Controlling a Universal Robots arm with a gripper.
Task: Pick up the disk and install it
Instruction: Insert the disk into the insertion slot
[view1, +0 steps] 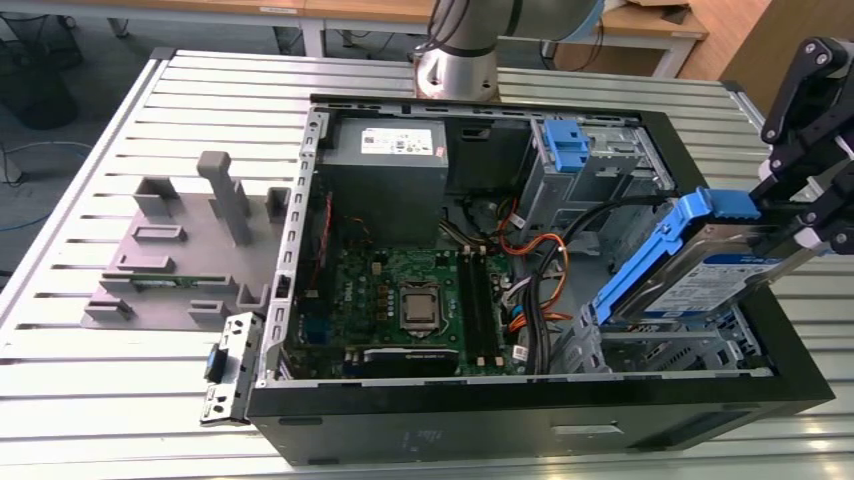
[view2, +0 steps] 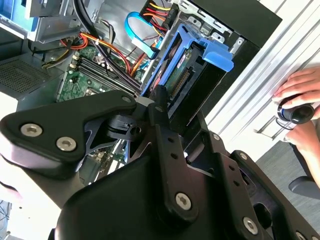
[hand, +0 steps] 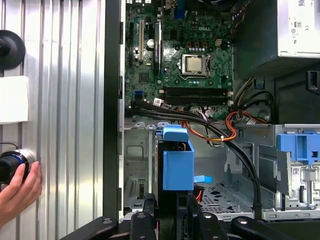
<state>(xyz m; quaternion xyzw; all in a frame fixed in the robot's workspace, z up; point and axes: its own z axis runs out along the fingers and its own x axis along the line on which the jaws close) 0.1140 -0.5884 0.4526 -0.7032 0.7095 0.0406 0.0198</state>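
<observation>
On the exterior view's left, a grey moulded fixture (view1: 174, 250) sat on the slatted counter (view1: 80, 400), and a small grey panel piece (view1: 227, 365) lay just beside the open computer case (view1: 534, 425). Inside the case, the grey power-supply box (view1: 387, 150) stood against the far wall, with the green motherboard (view1: 400, 295) nearer the camera. Orange and black cables (view1: 541, 265) crossed between the board and the drive bays, and one black cable arched close to the disk's blue rail. A bare blue bracket (view1: 567, 145) stood in the far bay. At the exterior view's right, the disk (view1: 701, 270) hung tilted over the metal drive cage (view1: 667, 350), not seated. One end of it was pinched between the fingers (view2: 160, 107) of the gripper (view1: 790, 222). In the first wrist view a person's hand (hand: 20, 187) rested on a dark knob (hand: 7, 167) at the counter.
</observation>
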